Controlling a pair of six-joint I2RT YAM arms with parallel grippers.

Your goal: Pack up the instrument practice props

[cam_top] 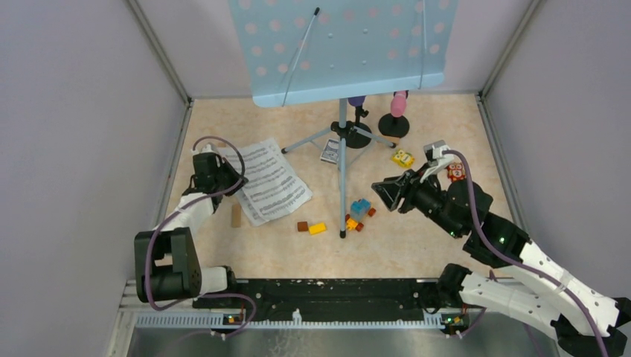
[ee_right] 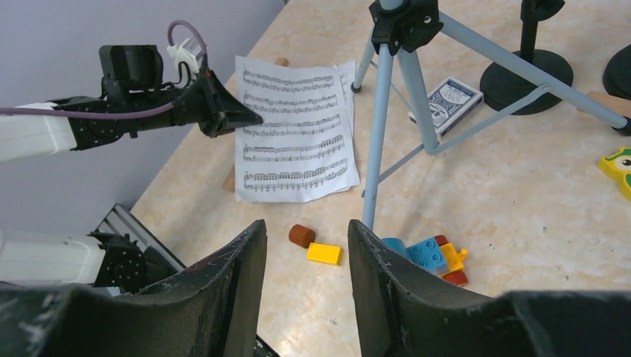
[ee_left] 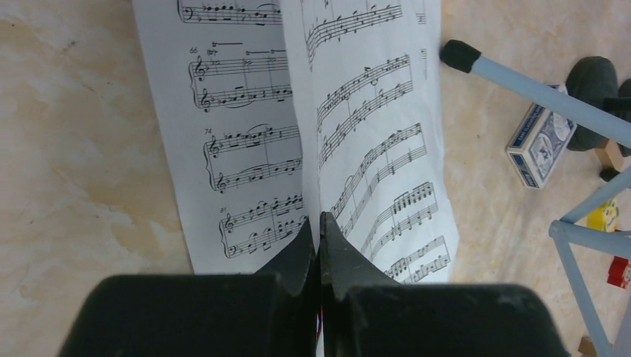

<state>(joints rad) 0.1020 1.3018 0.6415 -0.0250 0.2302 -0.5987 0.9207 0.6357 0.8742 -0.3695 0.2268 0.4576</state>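
Left gripper (ee_left: pixel 320 229) is pinched shut on sheet-music pages (ee_left: pixel 357 111); right gripper (ee_right: pixel 305 227) is held open. A clean release is likely needed next.

The left arm (cam_top: pixel 186 216) and right arm (cam_top: pixel 554 275) wear white shells, black joints, purple cables (ee_right: pixel 89 113) and black wedge end effector fingers (ee_right: pixel 231 297).
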